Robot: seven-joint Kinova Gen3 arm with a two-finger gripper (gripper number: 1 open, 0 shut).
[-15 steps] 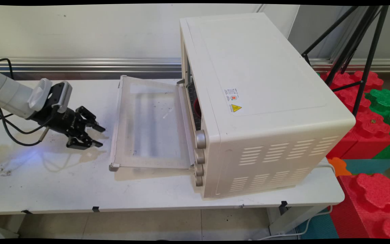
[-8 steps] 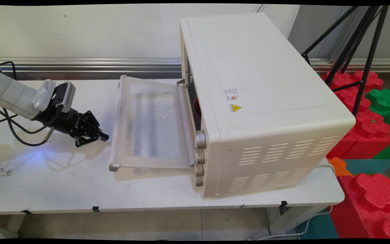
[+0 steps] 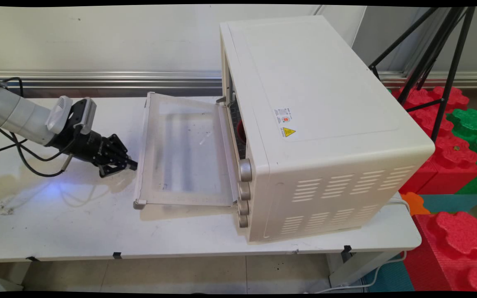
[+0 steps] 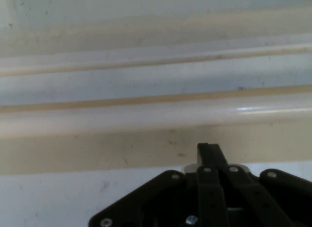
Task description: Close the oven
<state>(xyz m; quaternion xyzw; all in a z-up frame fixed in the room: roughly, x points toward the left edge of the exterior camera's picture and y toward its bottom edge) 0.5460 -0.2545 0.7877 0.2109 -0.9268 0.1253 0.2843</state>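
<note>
The end effector (image 3: 132, 165) is low over the white surface (image 3: 77, 223), pointed toward the free outer edge of the oven door (image 3: 186, 151), just beside that edge; contact cannot be confirmed from the main view. Its fingers are drawn together, with no object between them; the hand view shows the linkage folded and one finger (image 4: 209, 151) rising in front of the door's pale rim (image 4: 156, 114), which runs across the picture close ahead. The door lies fully lowered, roughly level, hinged to the front of the cream toaster oven (image 3: 313, 124), which stands on the right half of the surface. Four control knobs (image 3: 244, 192) run in a column down the oven's front at the near corner. Inside the open cavity a dark red item (image 3: 241, 132) is partly visible; its nature cannot be determined. Black cables (image 3: 19, 153) hang from the arm to the left of the end effector. Off the surface to the right stand red and green foam blocks (image 3: 454, 153) and the black legs of a tripod (image 3: 433, 54).
</note>
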